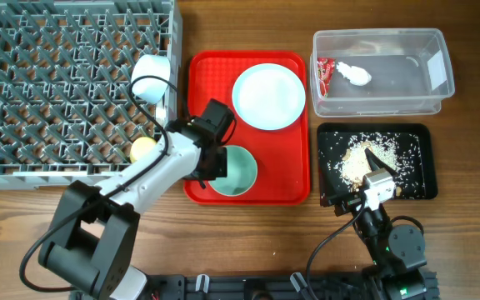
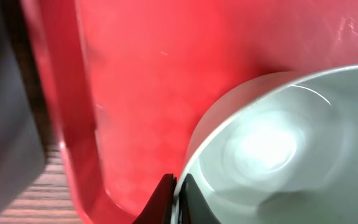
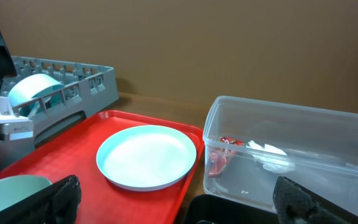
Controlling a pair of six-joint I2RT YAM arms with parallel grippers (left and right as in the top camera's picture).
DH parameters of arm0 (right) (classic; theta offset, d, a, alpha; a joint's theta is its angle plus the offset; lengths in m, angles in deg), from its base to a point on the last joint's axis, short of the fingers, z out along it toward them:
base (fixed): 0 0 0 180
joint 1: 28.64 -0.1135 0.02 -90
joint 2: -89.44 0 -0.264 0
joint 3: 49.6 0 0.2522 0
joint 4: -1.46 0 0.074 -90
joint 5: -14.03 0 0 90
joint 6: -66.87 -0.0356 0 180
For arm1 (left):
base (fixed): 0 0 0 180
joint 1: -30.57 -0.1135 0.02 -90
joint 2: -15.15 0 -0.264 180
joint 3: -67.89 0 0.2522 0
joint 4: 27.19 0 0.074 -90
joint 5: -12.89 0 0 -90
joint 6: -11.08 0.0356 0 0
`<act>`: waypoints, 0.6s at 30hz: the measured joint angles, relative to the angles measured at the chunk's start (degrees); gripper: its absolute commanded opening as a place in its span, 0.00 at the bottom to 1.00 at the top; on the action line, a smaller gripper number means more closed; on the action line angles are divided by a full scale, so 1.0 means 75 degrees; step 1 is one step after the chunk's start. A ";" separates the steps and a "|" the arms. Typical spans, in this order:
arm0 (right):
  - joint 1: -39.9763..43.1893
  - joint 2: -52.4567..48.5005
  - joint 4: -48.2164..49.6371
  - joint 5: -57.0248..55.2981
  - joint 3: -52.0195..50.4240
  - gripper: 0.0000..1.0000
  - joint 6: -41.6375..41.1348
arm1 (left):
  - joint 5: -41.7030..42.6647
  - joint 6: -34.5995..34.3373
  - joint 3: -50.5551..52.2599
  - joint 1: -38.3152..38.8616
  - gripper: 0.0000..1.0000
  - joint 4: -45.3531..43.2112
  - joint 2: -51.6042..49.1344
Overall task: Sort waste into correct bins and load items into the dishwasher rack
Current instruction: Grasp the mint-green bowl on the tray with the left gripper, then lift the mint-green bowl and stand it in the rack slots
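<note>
My left gripper (image 1: 212, 163) is shut on the left rim of a light-blue bowl (image 1: 235, 172) that sits on the red tray (image 1: 205, 75); the left wrist view shows the fingers (image 2: 178, 194) pinching that rim (image 2: 272, 149). A round light-blue plate (image 1: 268, 97) lies further back on the tray. A second bowl (image 1: 151, 77) and the yellow-green cup (image 1: 143, 148) are in the grey rack (image 1: 48, 83). The clear tub (image 1: 382, 96) holds the red wrapper (image 1: 323, 73) and the white napkin (image 1: 355, 73). Crumbs (image 1: 358, 160) lie in the black tray (image 1: 419, 162). My right gripper (image 1: 359, 181) is open and empty at that tray's front left. The spoon and fork are not in view.
In the right wrist view, the open fingers (image 3: 179, 211) frame the plate (image 3: 146, 155), the tub (image 3: 303, 130), the wrapper (image 3: 219, 158) and the napkin (image 3: 270, 155). The rack (image 3: 98, 81) and its bowl (image 3: 36, 90) are at the left. Bare wood table (image 1: 457, 250) lies in front.
</note>
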 measured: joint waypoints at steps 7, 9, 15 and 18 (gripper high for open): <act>0.0000 0.0000 0.0000 0.0000 0.0000 1.00 0.0000 | 0.0128 0.0154 -0.0423 -0.0428 0.04 0.0988 0.0408; 0.0000 0.0000 0.0000 0.0000 0.0000 1.00 0.0000 | -0.0044 0.0227 -0.0813 -0.0702 0.04 0.1361 0.0694; 0.0000 0.0000 0.0000 0.0000 0.0000 1.00 0.0000 | -0.1993 0.0726 -0.2439 -0.1649 0.04 0.1935 0.1894; 0.0000 0.0000 -0.0003 0.0000 0.0000 1.00 0.0000 | -0.3200 0.0804 -0.2600 -0.1888 0.04 0.1961 0.2267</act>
